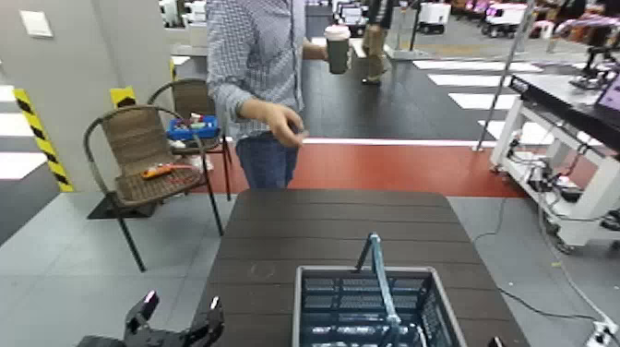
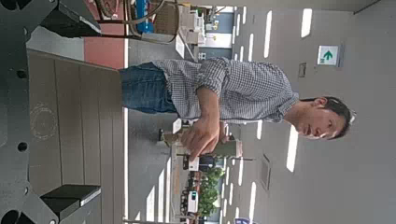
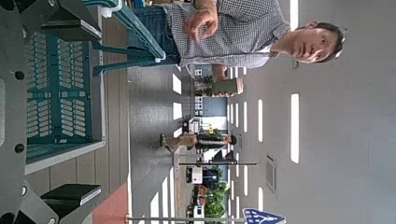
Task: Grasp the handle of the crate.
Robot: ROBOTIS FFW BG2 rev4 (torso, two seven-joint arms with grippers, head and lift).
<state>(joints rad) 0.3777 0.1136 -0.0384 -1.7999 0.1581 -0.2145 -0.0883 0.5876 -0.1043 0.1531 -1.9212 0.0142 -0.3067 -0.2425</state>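
Blue-grey handle arching above the crate, with left gripper at nine o'clock and right gripper near three, both wide open, empty.

ROBOTIS FFW-BG2: L gripper matte blk w/ angular, segmented jaws, pinkish-violet glints nr tips; L wrist cam shows flat blk frame w/ round holes; R gripper also blk, angular, w/ matching round-holed frame.

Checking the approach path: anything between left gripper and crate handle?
No separate object visible. From the head view, the crate's left rim lies between left gripper and handle; relative height unclear.
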